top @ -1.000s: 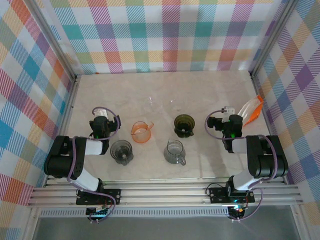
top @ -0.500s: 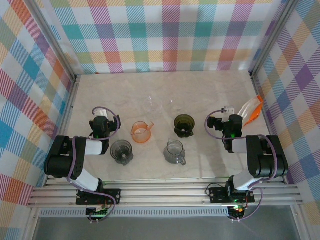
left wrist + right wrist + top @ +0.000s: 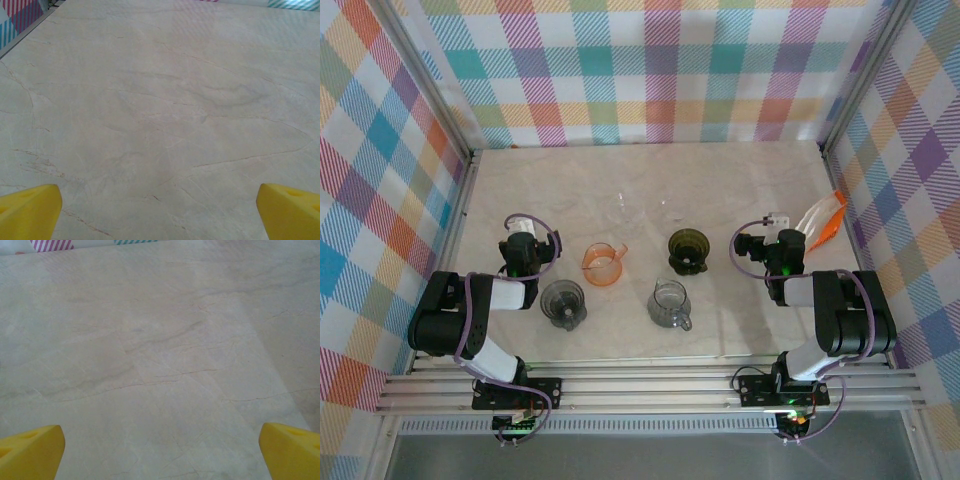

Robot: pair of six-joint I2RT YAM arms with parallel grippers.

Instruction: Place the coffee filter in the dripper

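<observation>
Pale marbled tabletop [image 3: 740, 185], boxed in by plaid walls [image 3: 650, 70]. Against the right-hand wall, what looks like the coffee filter [image 3: 823, 217]: a flat white piece with orange edging, tilted up on the wall; cannot tell whether a single filter or a packet of them. Sits just to the right of the right gripper [image 3: 160, 452] and a little ahead of its tips, near but not touching. Long axis slanted, running from close by the gripper's right side away forward and to the right. Calls, by this reading, for a swing to the right rather than a straight reach: bare stone ahead between the yellow fingertips [image 3: 31, 449]. Jaws spread wide, holding nothing.

To the left of the same gripper, near, a dark olive dripper [image 3: 688, 249], mouth up. Probably the target, though three more cup-like vessels stand further left: a clear grey one [image 3: 670, 304], an orange one [image 3: 603, 265], a smoky grey one [image 3: 563, 303]. Beyond those, well apart from the filter, the left gripper [image 3: 160, 212], likewise spread wide and empty, facing bare tabletop. Right arm plainly the nearer for the pick.
</observation>
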